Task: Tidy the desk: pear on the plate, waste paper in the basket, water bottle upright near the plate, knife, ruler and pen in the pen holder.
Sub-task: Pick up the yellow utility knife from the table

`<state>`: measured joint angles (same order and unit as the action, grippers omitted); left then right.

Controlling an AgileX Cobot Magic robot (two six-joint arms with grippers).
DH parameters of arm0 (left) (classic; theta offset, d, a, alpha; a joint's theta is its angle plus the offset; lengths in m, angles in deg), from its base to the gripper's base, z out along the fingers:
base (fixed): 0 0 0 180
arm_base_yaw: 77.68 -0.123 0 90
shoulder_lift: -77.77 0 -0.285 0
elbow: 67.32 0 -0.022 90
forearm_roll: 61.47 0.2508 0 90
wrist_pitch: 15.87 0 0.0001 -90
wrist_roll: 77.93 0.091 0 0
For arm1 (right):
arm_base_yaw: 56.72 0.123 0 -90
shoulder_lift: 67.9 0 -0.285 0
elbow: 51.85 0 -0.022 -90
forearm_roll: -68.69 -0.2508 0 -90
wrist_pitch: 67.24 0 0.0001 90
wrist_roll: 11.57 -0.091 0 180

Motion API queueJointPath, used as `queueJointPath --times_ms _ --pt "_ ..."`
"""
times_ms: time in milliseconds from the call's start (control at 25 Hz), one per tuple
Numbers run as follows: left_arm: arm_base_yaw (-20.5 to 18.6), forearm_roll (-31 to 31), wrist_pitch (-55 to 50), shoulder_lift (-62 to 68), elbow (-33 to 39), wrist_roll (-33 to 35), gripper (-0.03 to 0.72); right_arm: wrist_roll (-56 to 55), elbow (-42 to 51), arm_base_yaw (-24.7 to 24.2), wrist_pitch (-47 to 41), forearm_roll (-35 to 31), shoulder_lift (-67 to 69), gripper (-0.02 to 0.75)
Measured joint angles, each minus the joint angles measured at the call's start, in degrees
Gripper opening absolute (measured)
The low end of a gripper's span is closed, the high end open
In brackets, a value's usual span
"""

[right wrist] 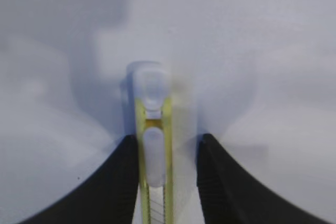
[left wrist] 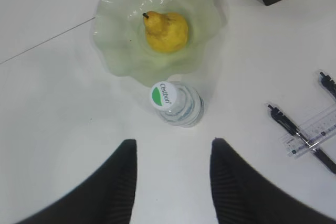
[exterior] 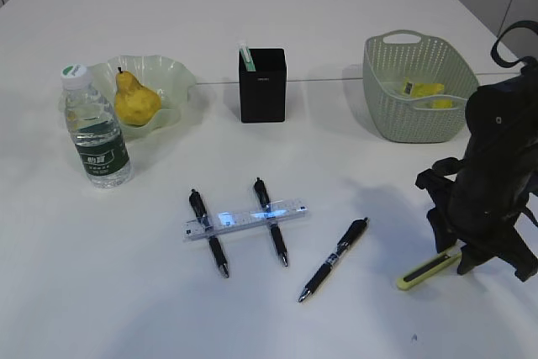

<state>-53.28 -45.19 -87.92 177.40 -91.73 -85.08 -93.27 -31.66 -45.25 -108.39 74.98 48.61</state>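
A yellow knife (exterior: 427, 270) lies flat on the white desk (exterior: 353, 6) at the front right. My right gripper (exterior: 464, 251) hangs over its rear end. In the right wrist view the knife (right wrist: 153, 150) lies between the jaws of the right gripper (right wrist: 169, 137); the left finger touches it and a gap shows at the right finger. The pear (exterior: 134, 100) sits in the green plate (exterior: 172, 73). Beside the plate the water bottle (exterior: 97, 132) stands upright. Three pens (exterior: 208, 233) and the clear ruler (exterior: 245, 219) lie mid-desk. My left gripper (left wrist: 173, 141) hovers open above the bottle (left wrist: 178, 103), holding nothing.
The black pen holder (exterior: 262, 90) stands at the back centre with a green-white item (exterior: 245, 55) sticking out. The grey-green basket (exterior: 412, 115) at the back right holds yellow waste paper (exterior: 424, 90). The ruler rests across two pens; a third pen (exterior: 334, 260) lies alone.
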Motion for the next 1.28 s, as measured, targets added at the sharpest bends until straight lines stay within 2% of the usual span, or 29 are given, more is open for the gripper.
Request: queueJointPath --times_ms 160,240,560,960,1280 --pt "0.0 0.1 0.0 0.0 0.0 0.0 0.321 0.0 -0.1 0.0 0.3 0.0 0.0 0.186" --pt "0.0 0.1 0.0 0.0 0.0 0.0 0.321 0.0 -0.1 0.0 0.3 0.0 0.0 0.160" --pt "0.0 0.1 0.0 0.0 0.0 0.0 0.321 8.2 -0.1 0.0 0.4 -0.5 0.0 0.152" --pt "0.0 0.1 0.0 0.0 0.0 0.0 0.321 34.4 -1.9 0.0 -5.0 -5.4 0.1 0.152" --pt "0.0 0.1 0.0 0.0 0.0 0.0 0.321 59.2 -13.2 0.0 -15.1 -6.3 0.2 0.151"
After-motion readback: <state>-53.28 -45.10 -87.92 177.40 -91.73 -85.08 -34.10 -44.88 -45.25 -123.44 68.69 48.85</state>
